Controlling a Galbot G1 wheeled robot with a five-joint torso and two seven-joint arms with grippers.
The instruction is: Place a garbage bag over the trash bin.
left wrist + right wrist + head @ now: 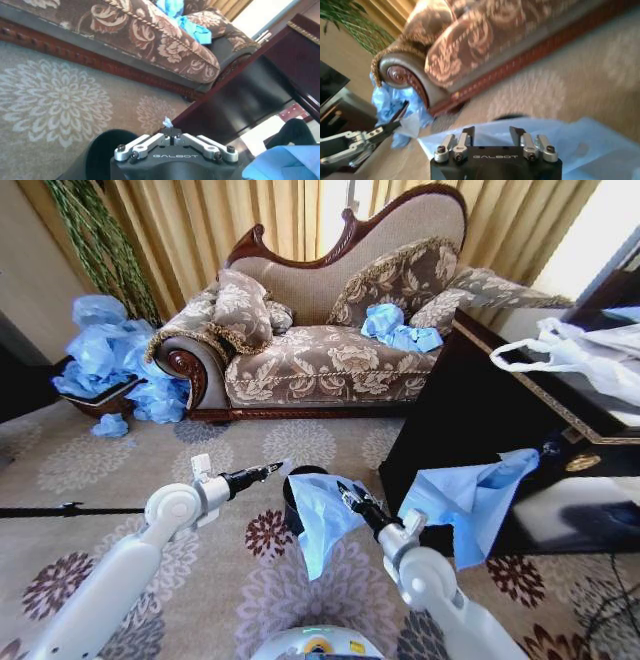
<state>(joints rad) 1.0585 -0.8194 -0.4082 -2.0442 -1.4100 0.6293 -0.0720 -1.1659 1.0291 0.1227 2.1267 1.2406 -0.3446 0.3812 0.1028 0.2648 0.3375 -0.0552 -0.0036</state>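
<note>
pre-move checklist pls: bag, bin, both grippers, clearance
1. Right gripper on garbage bag: ok, fingers in the plastic.
2. Left gripper on the bag: ok, shut on a corner.
3. Bag over trash bin: not ok, hangs beside it.
4. Bin upright on carpet: ok.
5. Bag mouth open: cannot tell.
6. Cabinet clearance on right: cannot tell.

Garbage bag (pixel 322 515) held near trash bin (pixel 297 480)
</note>
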